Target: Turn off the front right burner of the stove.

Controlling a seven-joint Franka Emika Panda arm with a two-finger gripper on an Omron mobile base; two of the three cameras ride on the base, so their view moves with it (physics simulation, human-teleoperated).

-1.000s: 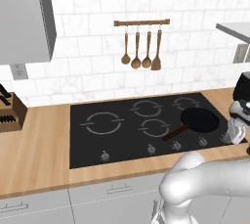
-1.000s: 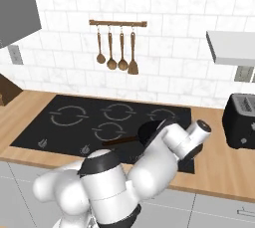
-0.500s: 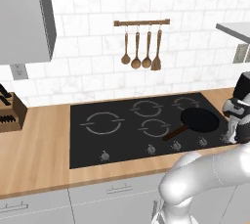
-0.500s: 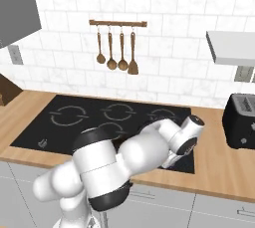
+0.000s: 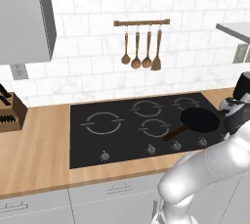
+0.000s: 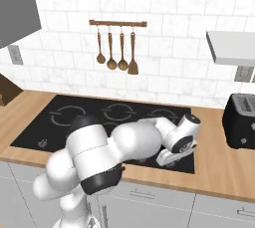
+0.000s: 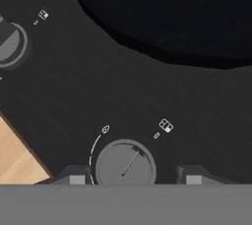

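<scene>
Where the wooden desk (image 5: pixel 39 154) meets the tiled wall, the black stove (image 5: pixel 97 142) lies flush, a dark frying pan (image 5: pixel 200 119) resting empty on its right side. Beside each knob a small square burner icon (image 7: pixel 166 125) is printed; no readable lettering shows. Seen from the hand view, the gripper (image 7: pixel 132 179) stands released, fingertips (image 7: pixel 76 177) flanking the grey knob (image 7: pixel 126 164) without touching.

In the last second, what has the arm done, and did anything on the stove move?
The arm swung left and down toward the stove's front right corner, bringing the gripper down over a knob, fingers on either side, not yet clamped. The pan, hanging spoons and toaster stayed put.
</scene>
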